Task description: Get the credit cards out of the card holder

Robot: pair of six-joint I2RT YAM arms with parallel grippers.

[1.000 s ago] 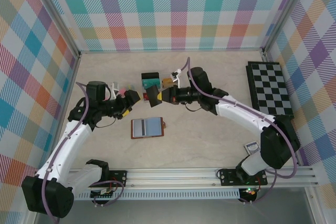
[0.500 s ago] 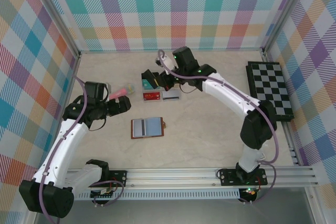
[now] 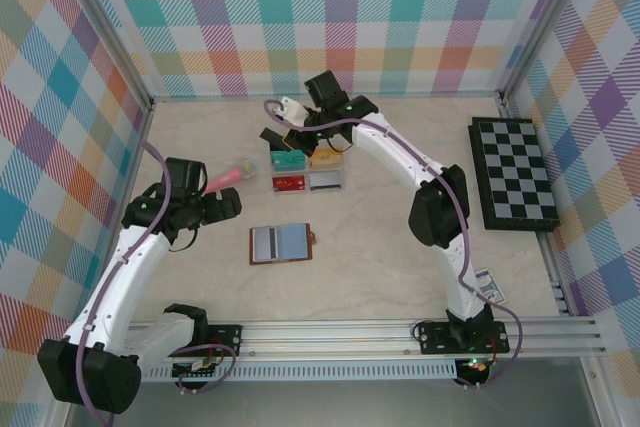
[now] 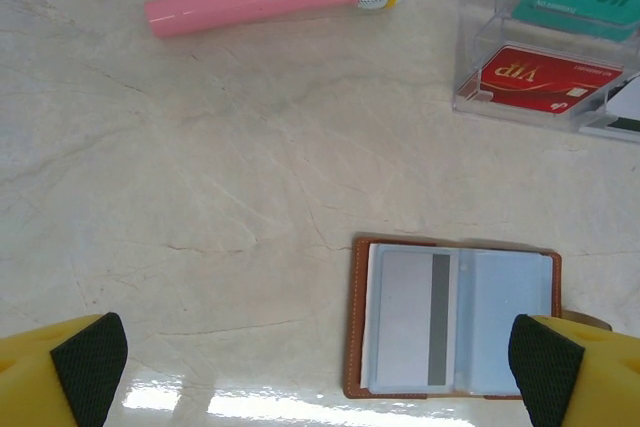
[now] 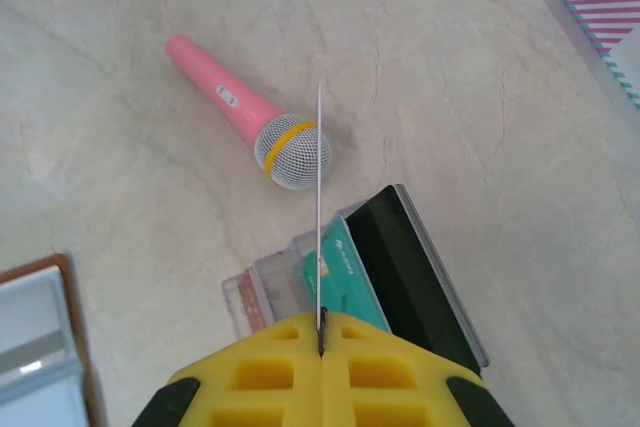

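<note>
One brown card holder (image 3: 281,243) containing one striped card (image 4: 410,319). One clear box (image 3: 306,171) with four cards: teal (image 3: 287,159), orange (image 3: 322,157), red (image 3: 288,183), grey (image 3: 325,183). One more card (image 5: 319,207) held edge-on. One pink microphone (image 3: 232,176), left. One chessboard (image 3: 515,175), right.

Both arms (image 3: 115,282) have white links, black joints, trailing purple cables and yellow tool fingers (image 4: 30,387).

Right gripper (image 3: 292,137) swings from mid-frame up to the upper centre, pinching a credit card (image 5: 319,197) edge-on over the clear box (image 3: 309,172). Left gripper (image 3: 228,205) backs off left, uncovering the pink mic (image 3: 232,176).
</note>
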